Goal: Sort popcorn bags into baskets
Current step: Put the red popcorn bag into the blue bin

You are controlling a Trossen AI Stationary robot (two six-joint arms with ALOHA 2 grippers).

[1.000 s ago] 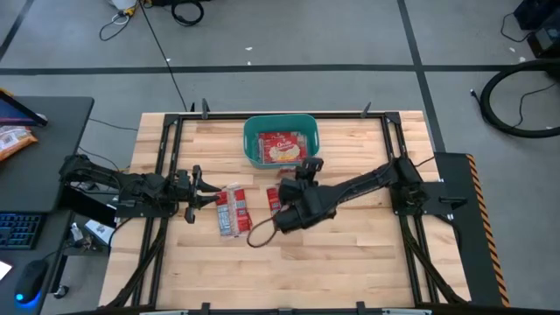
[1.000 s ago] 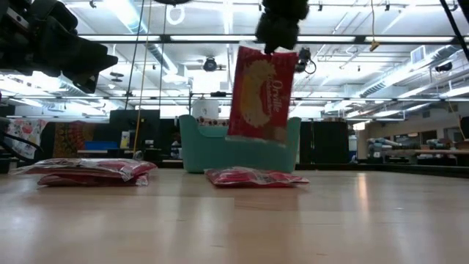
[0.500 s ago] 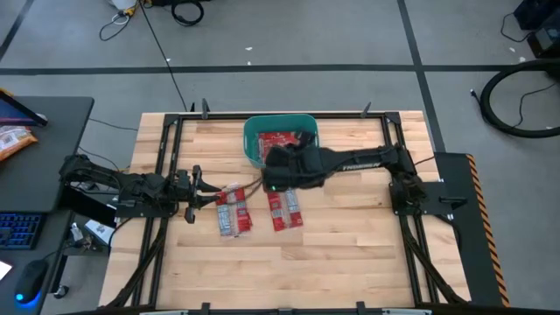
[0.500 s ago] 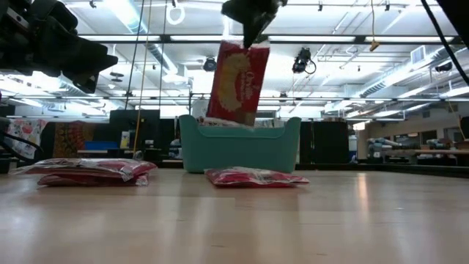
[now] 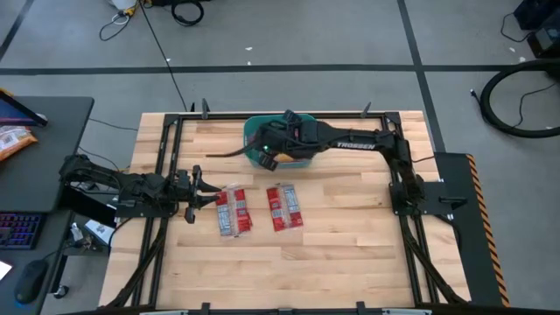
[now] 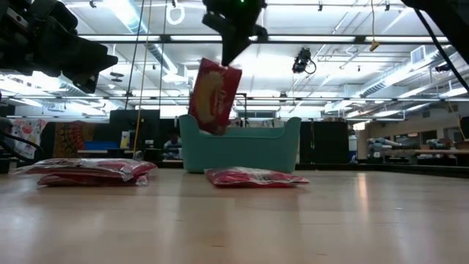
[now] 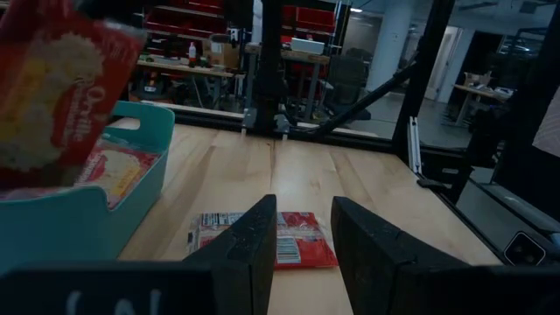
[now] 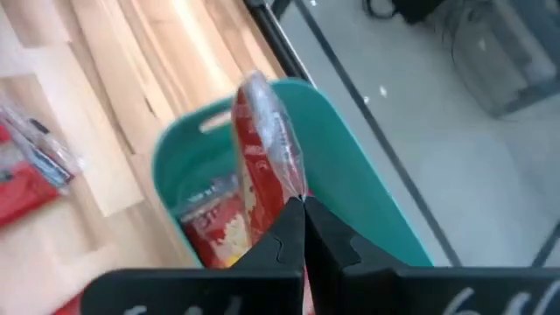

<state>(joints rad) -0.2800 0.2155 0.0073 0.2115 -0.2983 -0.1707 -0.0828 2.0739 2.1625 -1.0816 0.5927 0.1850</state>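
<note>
A red popcorn bag [image 6: 214, 95] hangs from my right gripper [image 6: 231, 35], which is shut on it above the teal tub [image 6: 240, 144]. In the high view the right arm reaches over the tub [image 5: 251, 133] at the table's far edge. The right wrist view shows the bag [image 8: 262, 149] over the tub [image 8: 359, 166], where another bag [image 8: 219, 219] lies inside. Two groups of bags [image 5: 232, 210] [image 5: 284, 207] lie flat on the table. My left gripper [image 7: 302, 245] is open, held well above the table at its left, pointing toward a flat bag [image 7: 262, 238]. My right gripper [image 8: 297, 210] pinches the popcorn bag by its top edge [image 8: 289, 188] between the two fingers, coming from above and pointing down. The bag is lifted clear and hangs tilted below the fingers, its lower end [image 6: 209, 121] level with the tub's rim.
Steel rails run along the table's left and right sides. A desk with a keyboard and an orange snack bag [image 5: 13, 140] stands left of the table. Bare wood lies in the near half of the table [image 5: 332, 262].
My right gripper has carried the bag from above the table's middle toward the far edge and a little left, until it stands over the tub. The bag has stayed lifted and now hangs more tilted. The bags on the table have kept still.
</note>
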